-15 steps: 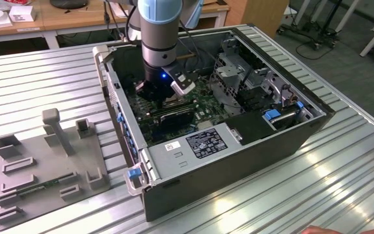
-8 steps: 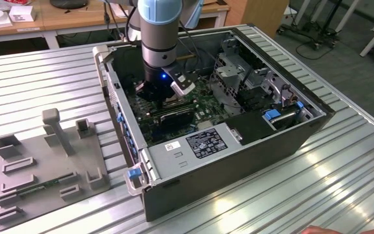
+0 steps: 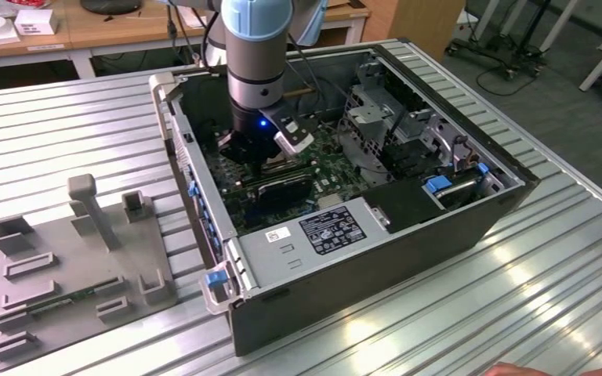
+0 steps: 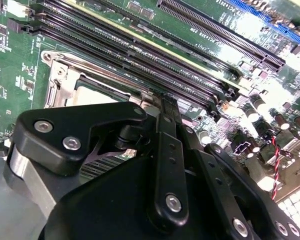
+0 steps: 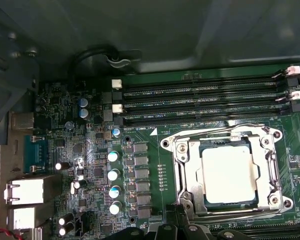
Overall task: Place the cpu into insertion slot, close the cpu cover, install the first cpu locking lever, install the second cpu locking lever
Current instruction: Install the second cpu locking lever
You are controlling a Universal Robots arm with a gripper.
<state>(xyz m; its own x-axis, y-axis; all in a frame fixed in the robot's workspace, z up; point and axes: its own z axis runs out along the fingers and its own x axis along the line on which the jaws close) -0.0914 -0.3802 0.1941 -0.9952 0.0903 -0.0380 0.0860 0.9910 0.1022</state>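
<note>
Silvery-grey square cpu (image 5: 226, 173) sitting in black-framed insertion slot (image 5: 206, 196), thin metal cpu cover (image 5: 184, 165) lying over it. Black gripper (image 4: 167, 107) hovering at socket edge, fingers looking clenched, holding nothing. Risk: lever slipping, fingers scraping green motherboard (image 5: 155, 145).

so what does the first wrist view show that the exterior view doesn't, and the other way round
The first wrist view gives a close look at the cpu lying in the insertion slot, with the cpu cover down around it and the memory slots alongside. The exterior view takes in the whole computer case on the slatted table, the arm reaching down into it, and a grey fixture tray at that view's left. Both show the green motherboard.
</note>
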